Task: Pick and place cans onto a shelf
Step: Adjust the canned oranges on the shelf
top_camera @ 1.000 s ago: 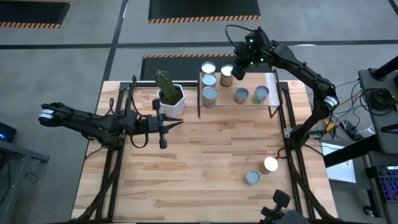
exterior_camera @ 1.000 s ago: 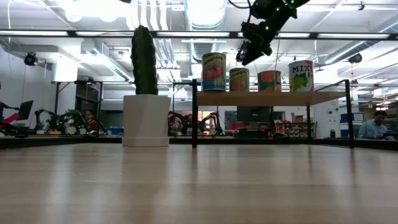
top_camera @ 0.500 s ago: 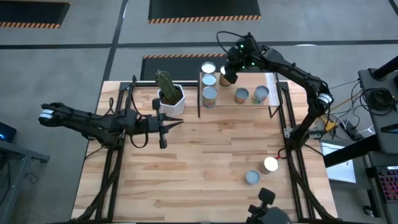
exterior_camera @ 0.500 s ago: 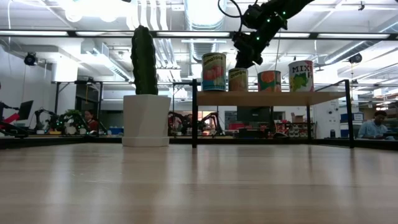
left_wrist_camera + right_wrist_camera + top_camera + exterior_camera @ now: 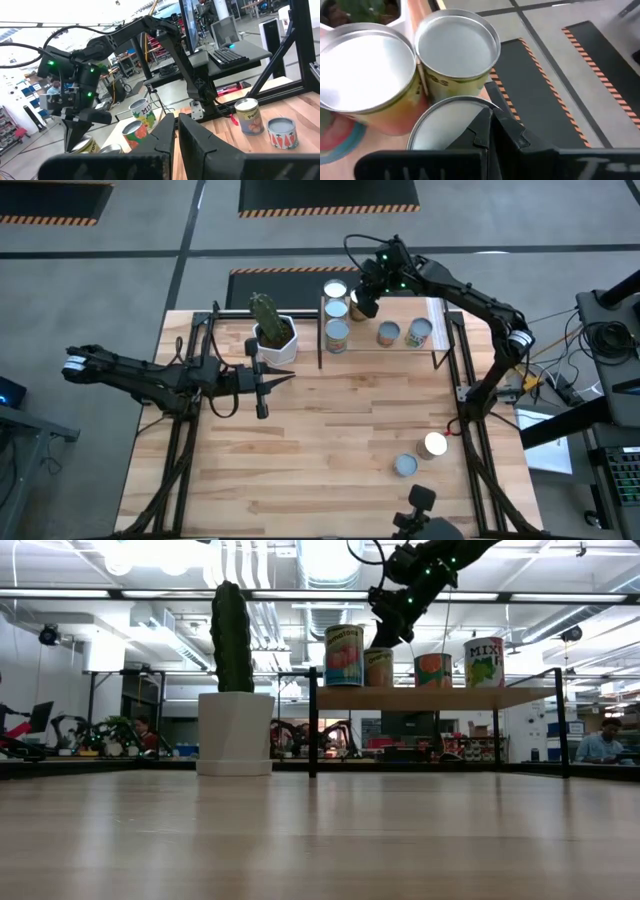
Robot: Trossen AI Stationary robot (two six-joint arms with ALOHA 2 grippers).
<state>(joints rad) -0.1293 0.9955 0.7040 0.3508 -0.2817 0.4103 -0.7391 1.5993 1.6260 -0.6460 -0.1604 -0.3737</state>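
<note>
The wooden shelf [image 5: 442, 318] stands at the table's far edge and carries several cans [image 5: 337, 335]. In the low view their labels show in a row [image 5: 343, 655]. My right gripper [image 5: 362, 304] is shut and reaches down from above onto one yellow-green can [image 5: 378, 668] on the shelf, next to two other cans [image 5: 457, 42]. Two more cans [image 5: 435, 444] [image 5: 405, 466] stand on the table at the near right. My left gripper [image 5: 286, 379] waits shut over the table's left part. My right gripper touches the rim of the can's silver top [image 5: 470, 103] with its shut fingertips [image 5: 487, 120], on the side away from the two neighbouring cans. The fingers slant down from above. The can stands on the shelf and leans a little toward the tall can beside it [image 5: 343, 655].
A white hexagonal pot with a cactus [image 5: 272, 330] stands left of the shelf. The shelf's black frame posts [image 5: 313, 725] stand at its corners. The middle of the slatted tabletop [image 5: 340, 430] is bare. A person [image 5: 603, 740] sits in the room beyond.
My right gripper has gone down and toward the table's left, onto the yellow-green can on the shelf. The can has shifted a little toward the tall can on its left and now leans.
</note>
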